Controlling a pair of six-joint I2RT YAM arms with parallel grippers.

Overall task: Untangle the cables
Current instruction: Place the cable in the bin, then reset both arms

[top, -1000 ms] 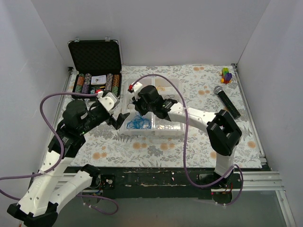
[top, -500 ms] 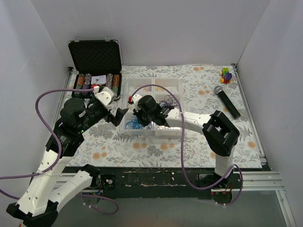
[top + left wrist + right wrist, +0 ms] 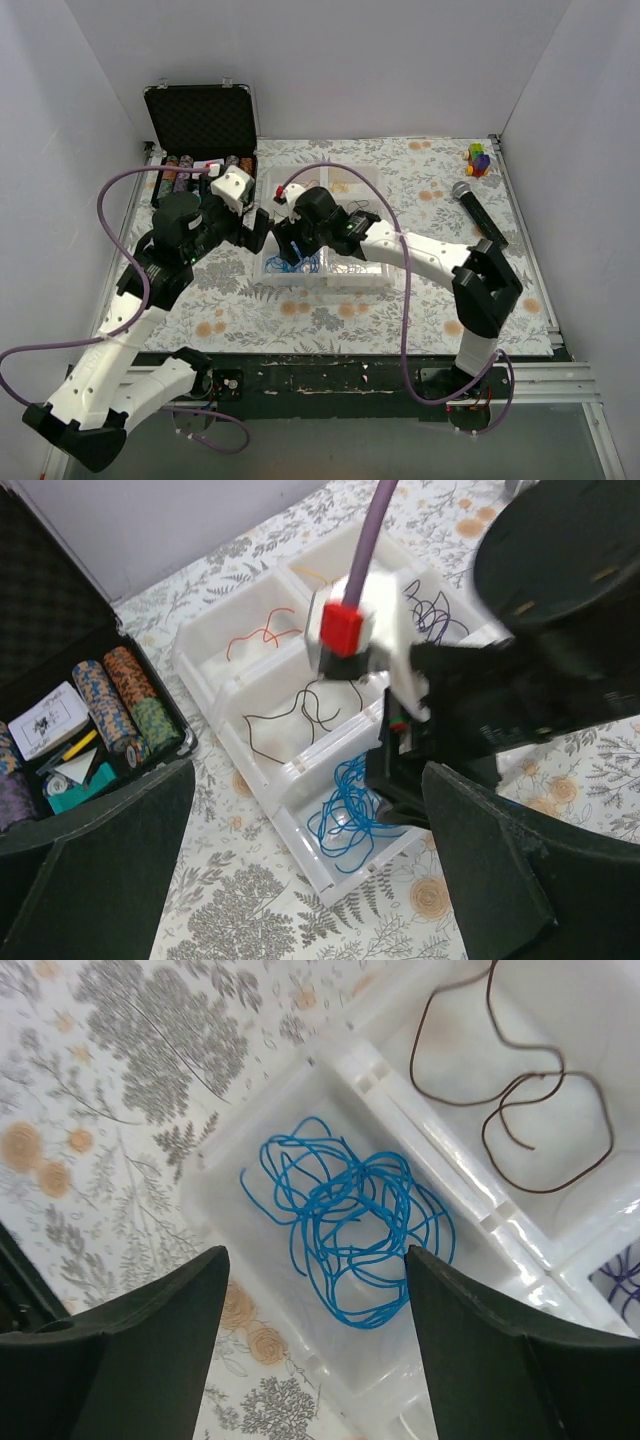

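**Blue tangle lies in its compartment, both claws wide**

A white, translucent plastic tray (image 3: 350, 283) divided into compartments sits around the middle of the flower-patterned table (image 3: 300, 320), a little toward its left edge. The cables lie sorted in it by colour.

The blue cables (image 3: 345, 1235) fill the tray's near-left compartment. They are thin, limp wires looped over one another in a loose, flattish knot, with a few strand ends curling out toward the compartment walls. In the next compartment back, one dark brown cable (image 3: 510, 1090) lies alone in open, wavy curves. Beyond that, the left wrist view shows a short red cable (image 3: 260, 640) in the far-left compartment. A small coil of purple cables (image 3: 440, 610) lies in the right-hand column.

The right claw (image 3: 315, 1360) hangs directly above the blue compartment. Its two dark fingers are spread wide with nothing between them, and the blue knot shows clear in the gap. The left claw (image 3: 300, 880) is just left of the tray, pointing at it. Its jaws are also fully apart and it holds nothing.

At the table's far-left corner stands an open black case of poker chips (image 3: 200, 165). A black microphone (image 3: 478, 213) lies near the right edge.
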